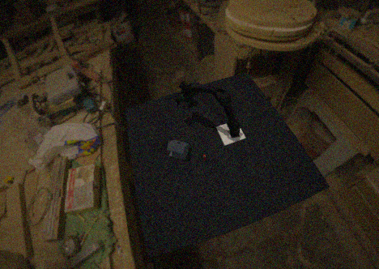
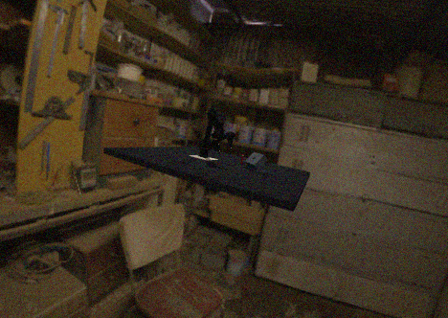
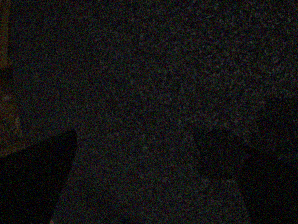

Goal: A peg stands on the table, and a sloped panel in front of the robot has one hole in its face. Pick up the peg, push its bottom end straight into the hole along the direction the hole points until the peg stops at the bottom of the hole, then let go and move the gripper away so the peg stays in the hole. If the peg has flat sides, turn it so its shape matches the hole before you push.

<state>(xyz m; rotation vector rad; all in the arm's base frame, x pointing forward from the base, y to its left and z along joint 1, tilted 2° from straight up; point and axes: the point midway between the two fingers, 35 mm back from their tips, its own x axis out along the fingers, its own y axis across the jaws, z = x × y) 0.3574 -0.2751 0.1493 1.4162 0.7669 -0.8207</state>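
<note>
The peg (image 1: pixel 204 156) (image 2: pixel 243 157) is a tiny red thing on the dark table; its shape is too small to tell. The sloped panel (image 1: pixel 178 149) (image 2: pixel 256 159) is a small blue-grey block near it, with a small dark spot on its face in the exterior view. The hole's shape cannot be made out. My gripper (image 1: pixel 185 101) (image 2: pixel 226 147) (image 3: pixel 157 145) is open and empty, held above the table on the far side of the panel in the top view, well away from peg and panel. The wrist view shows neither peg nor panel.
The arm's base stands on a white square (image 1: pixel 225 138) (image 2: pixel 195 156) on the dark table (image 1: pixel 243 190) (image 2: pixel 282 192). The table's left edge runs beside a cluttered workbench (image 1: pixel 117 186) in the top view. The light is dim and the pictures are grainy.
</note>
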